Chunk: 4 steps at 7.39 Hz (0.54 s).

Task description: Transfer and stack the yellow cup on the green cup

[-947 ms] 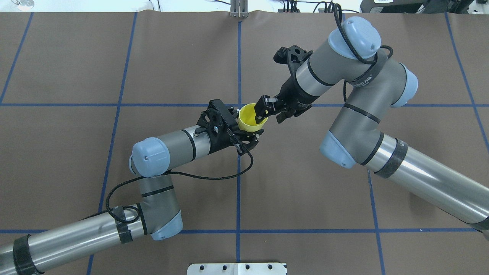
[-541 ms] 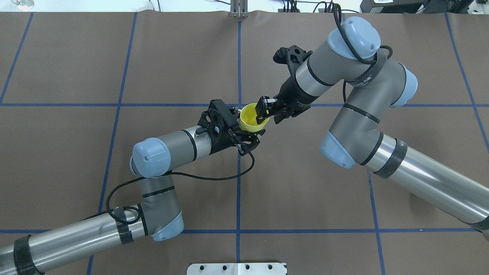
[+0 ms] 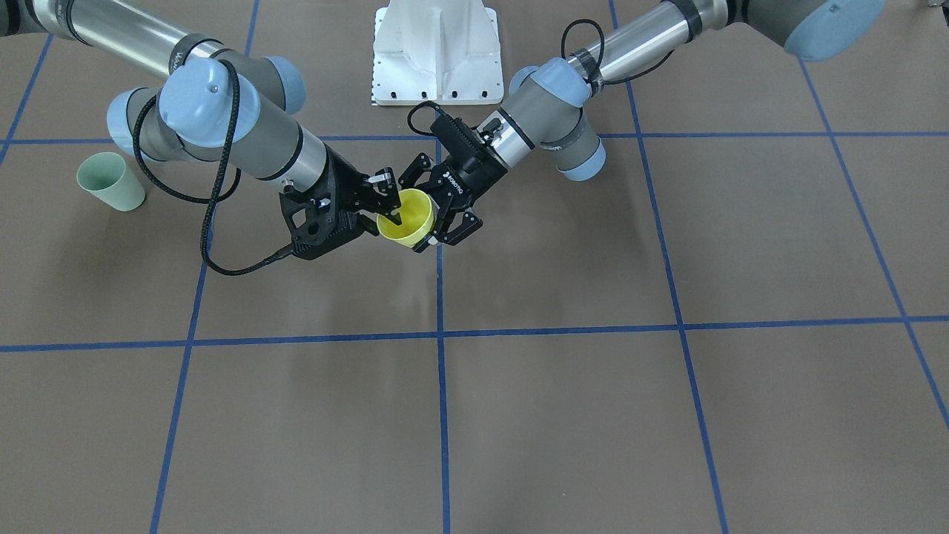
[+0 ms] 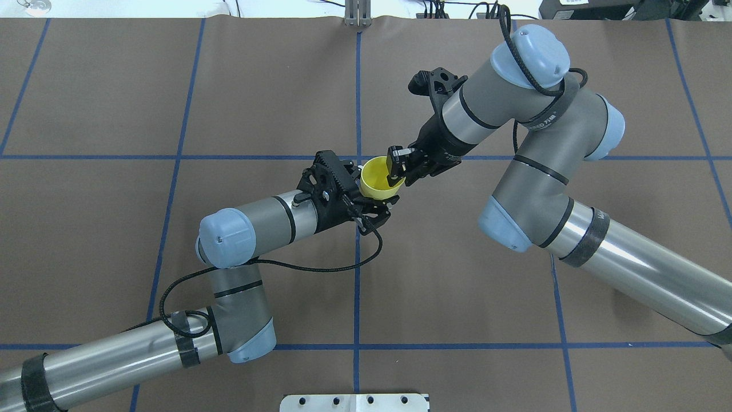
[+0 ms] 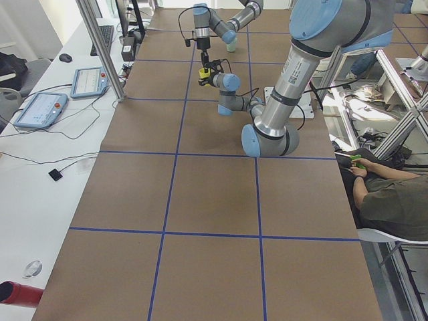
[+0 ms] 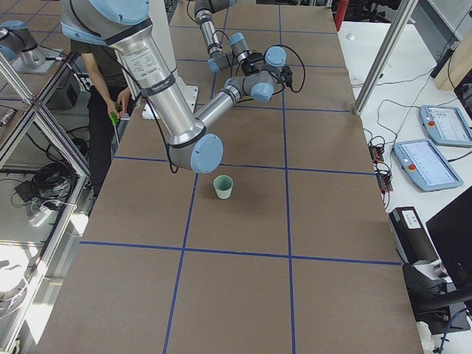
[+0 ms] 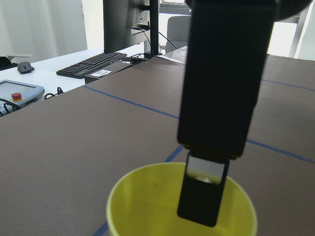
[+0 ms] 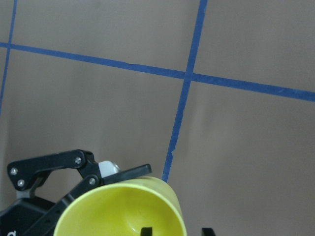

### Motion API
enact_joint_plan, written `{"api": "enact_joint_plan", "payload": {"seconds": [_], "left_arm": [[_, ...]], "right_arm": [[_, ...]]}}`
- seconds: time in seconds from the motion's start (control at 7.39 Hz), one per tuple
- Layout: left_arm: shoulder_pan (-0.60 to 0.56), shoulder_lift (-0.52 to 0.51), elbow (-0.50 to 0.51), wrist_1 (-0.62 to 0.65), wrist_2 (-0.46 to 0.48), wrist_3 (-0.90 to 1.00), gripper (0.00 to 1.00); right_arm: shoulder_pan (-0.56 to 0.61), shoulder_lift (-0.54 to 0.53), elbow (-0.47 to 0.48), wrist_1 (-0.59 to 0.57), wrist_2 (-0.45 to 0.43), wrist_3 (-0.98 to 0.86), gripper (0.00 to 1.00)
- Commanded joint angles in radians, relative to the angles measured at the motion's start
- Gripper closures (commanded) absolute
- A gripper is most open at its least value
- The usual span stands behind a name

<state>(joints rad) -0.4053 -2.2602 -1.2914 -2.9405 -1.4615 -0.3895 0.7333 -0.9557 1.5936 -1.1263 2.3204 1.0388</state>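
Note:
The yellow cup (image 4: 374, 176) is held above the table's middle, its mouth up and tilted. My left gripper (image 4: 375, 186) is shut around its body from the side. My right gripper (image 4: 404, 170) straddles the cup's rim with one finger inside and the other outside, and a gap still shows between them. The cup (image 3: 409, 221) fills the bottom of the left wrist view (image 7: 147, 206) and of the right wrist view (image 8: 123, 211). The green cup (image 3: 111, 182) stands upright on the table on my right side, far from both grippers. The right arm hides it in the overhead view.
The brown table (image 4: 114, 103) carries a grid of blue tape lines. The white robot base plate (image 3: 437, 59) stands at the table's near edge. A person (image 5: 388, 194) sits beside the table. Pendants and a keyboard (image 5: 103, 37) lie on the far side bench.
The left gripper has shifted the yellow cup slightly toward the right gripper. The right gripper's fingers have narrowed around the cup's rim.

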Motion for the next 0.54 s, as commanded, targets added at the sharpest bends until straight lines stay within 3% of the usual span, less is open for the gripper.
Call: {"api": "enact_joint_plan", "payload": {"seconds": [0.0, 0.14, 0.27, 0.41], "left_arm": [[0.013, -0.002, 0.001, -0.003, 0.003, -0.002, 0.41], [0.019, -0.005, 0.0, -0.003, 0.032, -0.005, 0.09], [0.023, -0.006, -0.002, -0.017, 0.042, -0.015, 0.01], [0.023, -0.004, -0.003, -0.019, 0.043, -0.034, 0.01]], "right_arm": [[-0.003, 0.0, 0.003, 0.008, 0.001, 0.001, 1.0], [-0.003, 0.0, 0.006, 0.01, 0.002, 0.004, 1.0], [-0.003, -0.001, 0.006, 0.01, 0.002, 0.004, 1.0], [-0.002, -0.005, 0.011, 0.01, 0.002, 0.006, 1.0]]}}
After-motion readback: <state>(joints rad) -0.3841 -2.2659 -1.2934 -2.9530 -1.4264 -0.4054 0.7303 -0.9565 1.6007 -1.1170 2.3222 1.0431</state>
